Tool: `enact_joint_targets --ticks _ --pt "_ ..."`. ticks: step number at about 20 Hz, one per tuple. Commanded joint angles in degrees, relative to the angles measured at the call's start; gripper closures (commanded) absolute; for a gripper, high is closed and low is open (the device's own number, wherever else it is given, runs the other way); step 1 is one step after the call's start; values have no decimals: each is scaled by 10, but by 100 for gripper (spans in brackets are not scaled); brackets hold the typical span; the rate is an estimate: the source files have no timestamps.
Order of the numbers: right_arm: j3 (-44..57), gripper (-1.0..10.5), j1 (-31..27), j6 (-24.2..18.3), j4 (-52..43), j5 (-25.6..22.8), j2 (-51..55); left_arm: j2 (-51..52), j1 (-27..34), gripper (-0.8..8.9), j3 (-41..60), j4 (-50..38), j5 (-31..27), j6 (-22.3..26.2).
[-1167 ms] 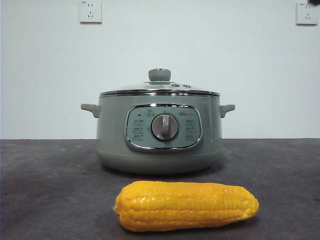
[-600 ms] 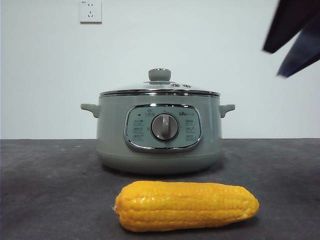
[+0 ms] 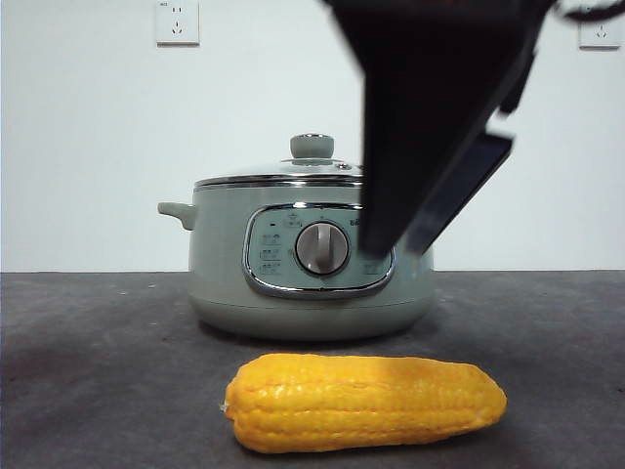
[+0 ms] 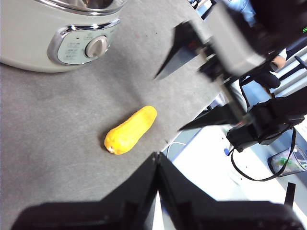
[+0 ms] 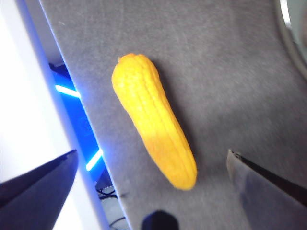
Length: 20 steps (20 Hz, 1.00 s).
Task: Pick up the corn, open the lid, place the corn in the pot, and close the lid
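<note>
Lying bumpy, tapered corn (image 3: 363,403).

A plain white wall (image 3: 98,147) fills the background, with one white power socket (image 3: 177,21) high on the left and another (image 3: 598,29) high on the right. Below it, a dark grey, matte worktop (image 3: 88,352) stretches across, evenly lit.
</note>
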<state>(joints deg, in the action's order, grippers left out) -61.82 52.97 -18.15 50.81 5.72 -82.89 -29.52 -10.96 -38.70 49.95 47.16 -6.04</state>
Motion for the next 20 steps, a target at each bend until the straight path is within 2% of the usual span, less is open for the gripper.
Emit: enact_joint_targets --ticks 1,8,16,20 --pt "-2 285 8 -16 -13 -2 -33 1 -1 817 -2 1 4 3" --pt "-2 286 15 -20 -70 -1 -116 1 -1 817 -2 1 4 3" --pt "-2 301 15 -13 -95 -2 -158 1 -1 817 -2 1 4 7" --pt "-2 507 15 -9 -95 -2 -167 1 -1 817 -2 2 4 8"
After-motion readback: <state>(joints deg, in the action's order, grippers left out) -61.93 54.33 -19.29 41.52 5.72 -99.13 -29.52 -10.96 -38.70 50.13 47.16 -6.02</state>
